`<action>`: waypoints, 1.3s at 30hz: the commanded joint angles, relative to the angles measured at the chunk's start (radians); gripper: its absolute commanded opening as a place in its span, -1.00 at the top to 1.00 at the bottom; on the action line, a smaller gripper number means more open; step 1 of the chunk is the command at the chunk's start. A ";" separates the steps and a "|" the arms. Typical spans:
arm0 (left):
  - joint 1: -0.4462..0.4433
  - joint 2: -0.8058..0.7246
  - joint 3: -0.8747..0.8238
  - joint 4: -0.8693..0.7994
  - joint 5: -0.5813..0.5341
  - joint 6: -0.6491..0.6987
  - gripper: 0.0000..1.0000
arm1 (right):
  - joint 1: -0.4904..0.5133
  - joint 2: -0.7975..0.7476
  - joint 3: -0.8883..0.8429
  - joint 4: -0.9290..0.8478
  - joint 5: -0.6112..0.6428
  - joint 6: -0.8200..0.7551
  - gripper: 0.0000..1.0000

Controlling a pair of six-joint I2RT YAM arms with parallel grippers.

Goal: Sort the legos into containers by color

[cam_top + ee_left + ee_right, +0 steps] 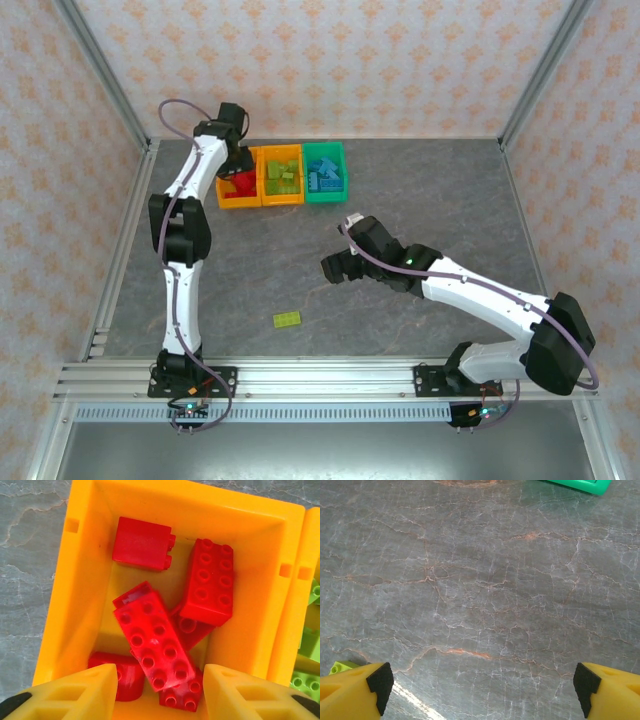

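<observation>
Nearly done: three bins (pixel 260 176) at upper centre hold sorted colours, one green brick (pixel 287 319) lies loose at lower centre; the left gripper (pixel 160 680) is part-open over the red bricks (pixel 155 640), the right gripper (pixel 482 680) is wide, and both are empty.

Middle bin (pixel 281 203) stands at the far side of the table (pixel 430 210). Touching its left is the left bin (pixel 238 205), with bricks (pixel 152 640) piled inside; touching its right, the right bin (pixel 325 199). A loose brick (pixel 288 320) lies on the table, well in front of the middle bin.
</observation>
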 commanded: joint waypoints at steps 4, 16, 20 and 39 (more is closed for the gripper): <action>-0.003 -0.238 -0.132 -0.029 0.051 0.016 0.02 | -0.001 0.000 0.015 0.010 0.054 0.029 -0.91; -0.192 -1.042 -1.027 0.270 0.222 0.302 -0.10 | -0.024 -0.086 -0.104 0.089 0.112 0.026 -0.98; -0.279 -1.275 -1.271 0.360 0.347 0.457 -0.17 | -0.036 -0.086 -0.127 0.086 0.107 -0.012 -0.98; -0.633 -1.358 -1.635 0.314 0.443 1.118 -0.92 | -0.056 -0.169 -0.140 -0.020 0.080 0.037 -0.98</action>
